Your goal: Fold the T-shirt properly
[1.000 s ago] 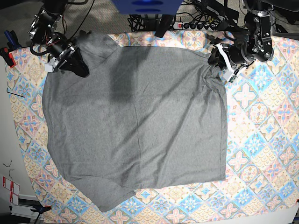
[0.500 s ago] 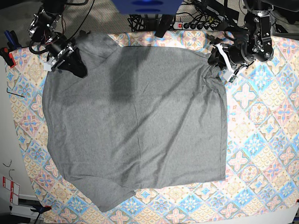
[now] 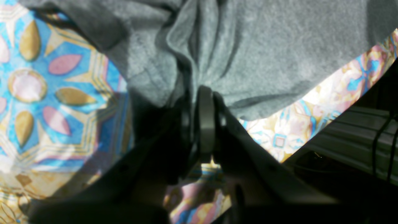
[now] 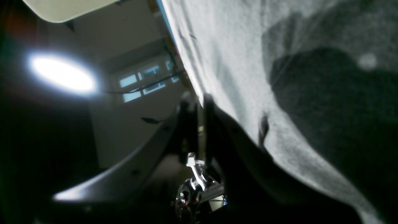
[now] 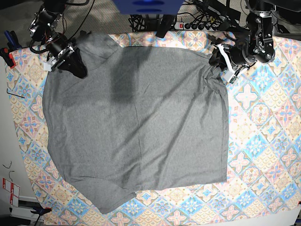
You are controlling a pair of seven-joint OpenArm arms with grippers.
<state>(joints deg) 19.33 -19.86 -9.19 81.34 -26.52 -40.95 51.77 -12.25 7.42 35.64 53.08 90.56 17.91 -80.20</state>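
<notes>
The big grey T-shirt lies spread flat on the tabletop, on a bright tablecloth with a tile pattern. It covers most of the left and middle of the tabletop. Its top edge runs close to the far edge of the tabletop. Its bottom edge stops short of the near edge, and one flap sticks out toward the near left corner.

The left gripper is at the shirt's far right corner. In the left wrist view its jaws are pressed together and pinch a bunch of the grey cloth, which wrinkles there. The right gripper is at the shirt's far left corner. Its jaws are pressed together too, but in the right wrist view they seem to hold no cloth.

On the right side a wide strip of tablecloth is bare, from the far edge to the near edge. A thin strip is bare along the left edge.
</notes>
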